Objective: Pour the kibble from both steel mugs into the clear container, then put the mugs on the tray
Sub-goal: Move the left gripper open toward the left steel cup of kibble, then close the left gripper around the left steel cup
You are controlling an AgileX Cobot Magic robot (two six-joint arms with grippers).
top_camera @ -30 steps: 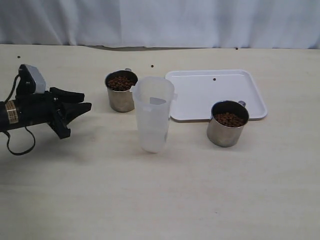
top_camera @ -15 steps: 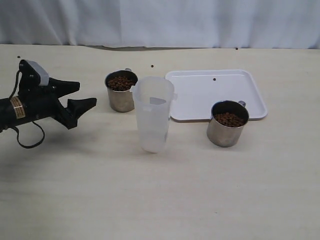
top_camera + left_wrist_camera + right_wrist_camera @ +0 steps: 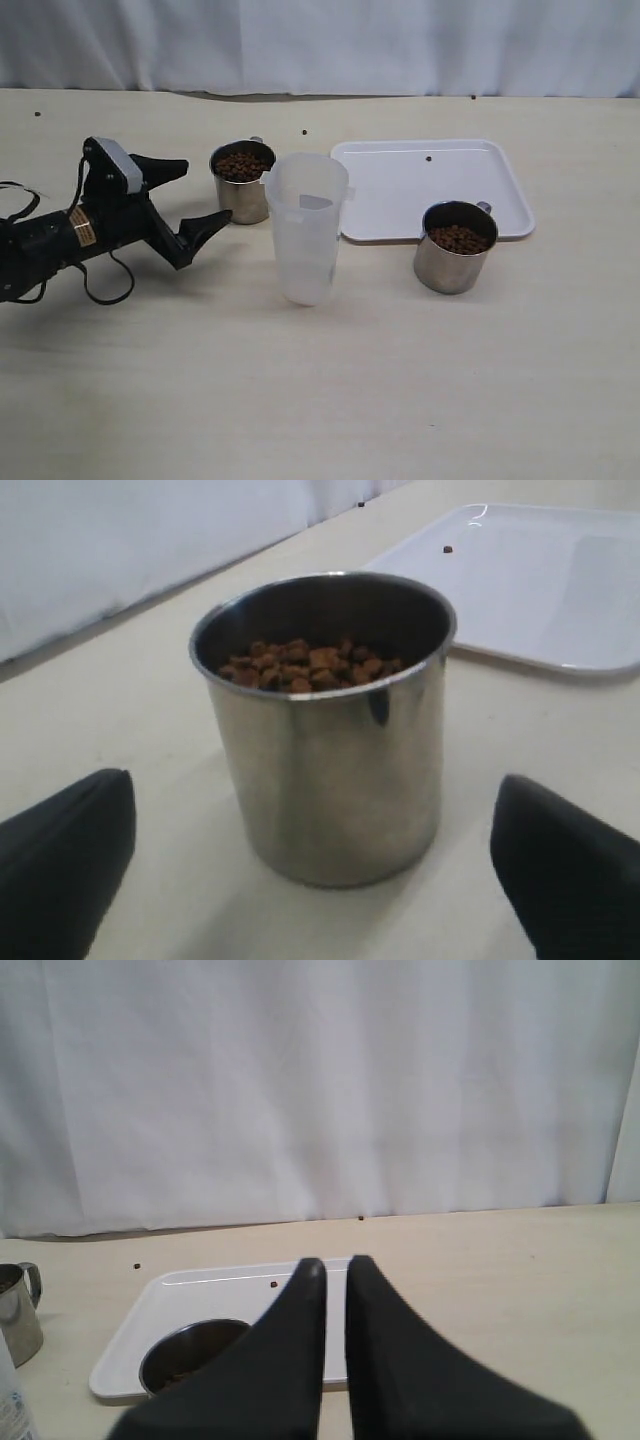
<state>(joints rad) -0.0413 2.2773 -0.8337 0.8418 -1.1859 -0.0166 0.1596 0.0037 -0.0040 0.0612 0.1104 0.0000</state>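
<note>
In the exterior view's left-centre, the left gripper [image 3: 207,190], fingers spread wide, points right at the upright steel mug [image 3: 243,190] of kibble [image 3: 241,165] just beyond its tips, upper-left of the clear container [image 3: 306,228].

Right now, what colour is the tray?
White; the tray shows best in the exterior view.

Left arm: comes in from the left edge of the exterior view, lying low and near level, grey wrist housing on top.
Left gripper [image 3: 205,192]: jaws spread wide, gripping nothing.
Left fingers [image 3: 62,855]: black, tapered.
Right gripper [image 3: 335,1263]: fingers drawn nearly together with a thin slit between them, empty.
</note>
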